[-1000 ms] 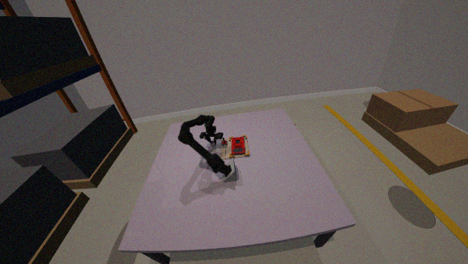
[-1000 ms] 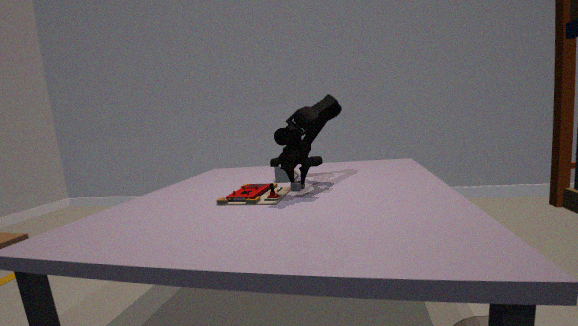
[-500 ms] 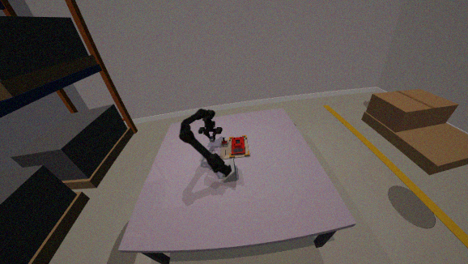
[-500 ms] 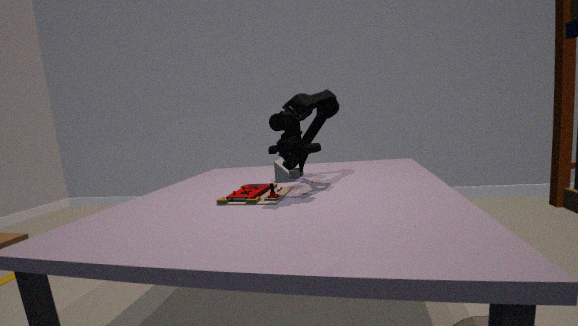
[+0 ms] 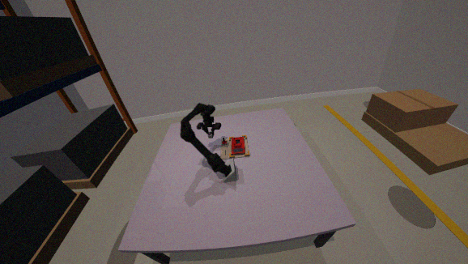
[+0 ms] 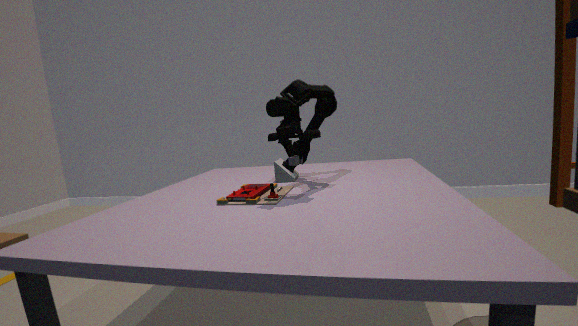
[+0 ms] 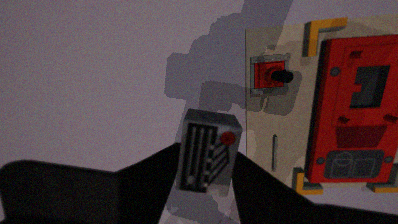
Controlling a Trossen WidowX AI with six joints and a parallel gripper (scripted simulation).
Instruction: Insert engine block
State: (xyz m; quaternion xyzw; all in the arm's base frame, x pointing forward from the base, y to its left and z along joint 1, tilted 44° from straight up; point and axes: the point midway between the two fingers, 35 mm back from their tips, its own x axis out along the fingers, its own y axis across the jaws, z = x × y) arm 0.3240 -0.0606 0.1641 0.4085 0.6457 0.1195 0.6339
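My gripper [image 5: 210, 133] [image 6: 294, 157] [image 7: 206, 153] is shut on the engine block [image 7: 197, 155] and holds it above the table, beside the beige board. The block is grey, with dark slats and a red round spot on the face toward the wrist camera; I cannot tell its slot side. The red car body [image 5: 243, 146] [image 6: 257, 189] [image 7: 327, 112] lies flat on the board, to the right of the block in the wrist view. Its dark opening [image 7: 372, 85] is empty, with a small red rib [image 7: 357, 88] at its left edge. The block's underside is hidden.
A red piece with an upright black peg [image 5: 223, 141] [image 6: 272, 191] [image 7: 283, 76] sits in a grey frame on the board [image 7: 292, 135], between block and body. A thin grey bar [image 7: 274, 152] stands near it. Yellow-black corner brackets [image 7: 313, 37] surround the body.
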